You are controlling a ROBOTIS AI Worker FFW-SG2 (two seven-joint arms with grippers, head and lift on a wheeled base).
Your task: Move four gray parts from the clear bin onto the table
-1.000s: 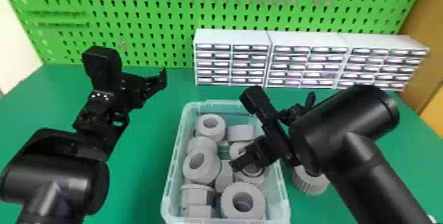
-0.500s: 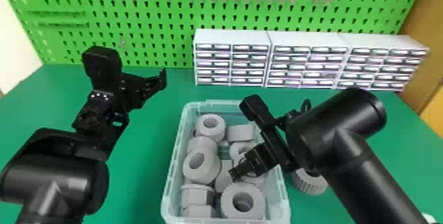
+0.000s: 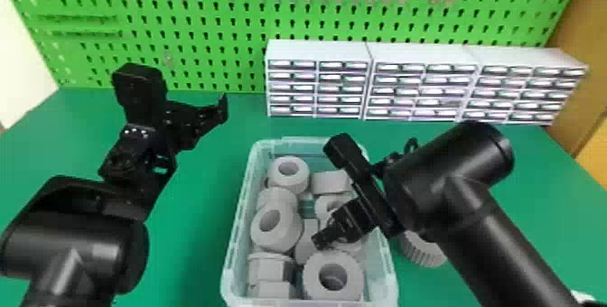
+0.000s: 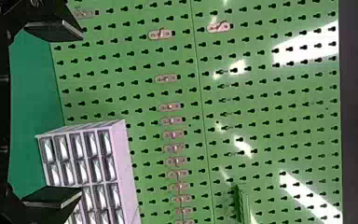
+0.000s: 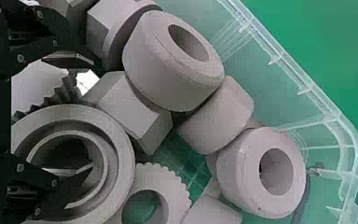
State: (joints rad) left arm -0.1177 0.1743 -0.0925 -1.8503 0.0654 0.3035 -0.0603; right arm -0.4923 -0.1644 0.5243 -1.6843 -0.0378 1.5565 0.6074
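The right hand is released, finger pads apart, inside the clear bin; beneath it lies a wide gray ring, other gray parts around. Right of that hand, a ribbed gray ring rests on the desk. The left hand, also released, hangs well apart.
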